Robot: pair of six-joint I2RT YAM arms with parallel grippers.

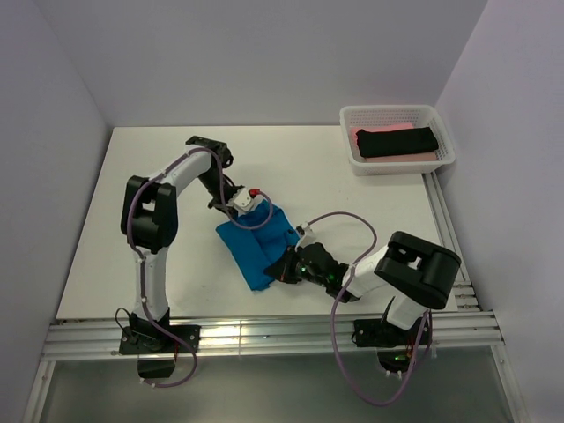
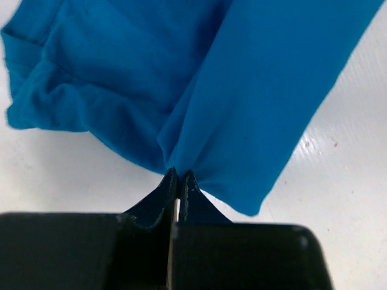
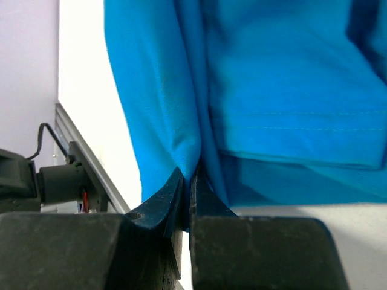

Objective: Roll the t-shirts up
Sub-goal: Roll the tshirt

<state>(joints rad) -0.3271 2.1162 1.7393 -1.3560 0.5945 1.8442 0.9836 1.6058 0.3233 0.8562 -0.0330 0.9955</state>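
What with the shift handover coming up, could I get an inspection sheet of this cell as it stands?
Surface: white table, a few small dark specks visible.
Job's things: blue t-shirt bunched near the table's middle; black t-shirt, bundled, lies on a pink t-shirt inside the white mesh basket at the far right corner.
Clutter: nothing seen.
Grippers: left gripper shut on the blue t-shirt's edge; right gripper shut on the blue t-shirt's opposite side.
Cables: purple cables loop loosely along both arms, not snagged on the cloth.
Surroundings: plain pale walls on three sides; metal rails along the near edge.
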